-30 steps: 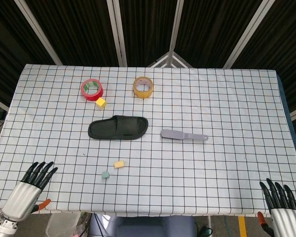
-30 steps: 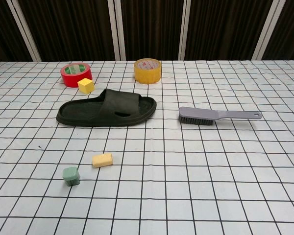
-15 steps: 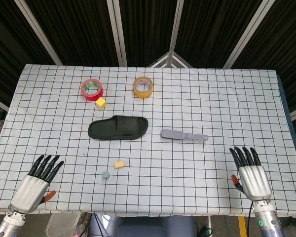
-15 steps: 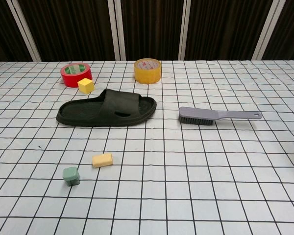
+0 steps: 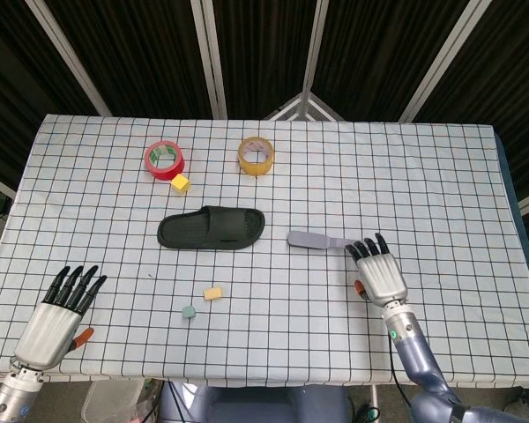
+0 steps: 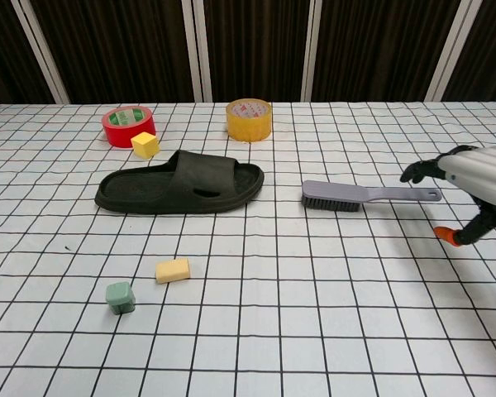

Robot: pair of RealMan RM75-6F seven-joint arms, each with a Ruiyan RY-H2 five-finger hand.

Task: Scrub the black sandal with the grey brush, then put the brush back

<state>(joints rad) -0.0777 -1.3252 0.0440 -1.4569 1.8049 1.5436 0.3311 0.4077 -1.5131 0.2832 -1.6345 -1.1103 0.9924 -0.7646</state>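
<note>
The black sandal (image 5: 212, 227) (image 6: 180, 183) lies flat at mid-table, toe to the right. The grey brush (image 5: 316, 240) (image 6: 347, 195) lies to its right, bristles down, handle pointing right. My right hand (image 5: 378, 271) (image 6: 471, 183) hovers open just over the handle's end, fingers spread and pointing away from me, holding nothing. My left hand (image 5: 57, 308) is open near the table's front left edge, far from both objects; the chest view does not show it.
A red tape roll (image 5: 165, 159) and a yellow cube (image 5: 181, 182) sit behind the sandal, a yellow tape roll (image 5: 257, 155) further right. A tan block (image 5: 212, 293) and a green block (image 5: 189, 312) lie in front of the sandal.
My right hand has moved from the front right corner forward and leftward to the brush handle's end. My left hand barely shifted. Sandal and brush have not moved.
</note>
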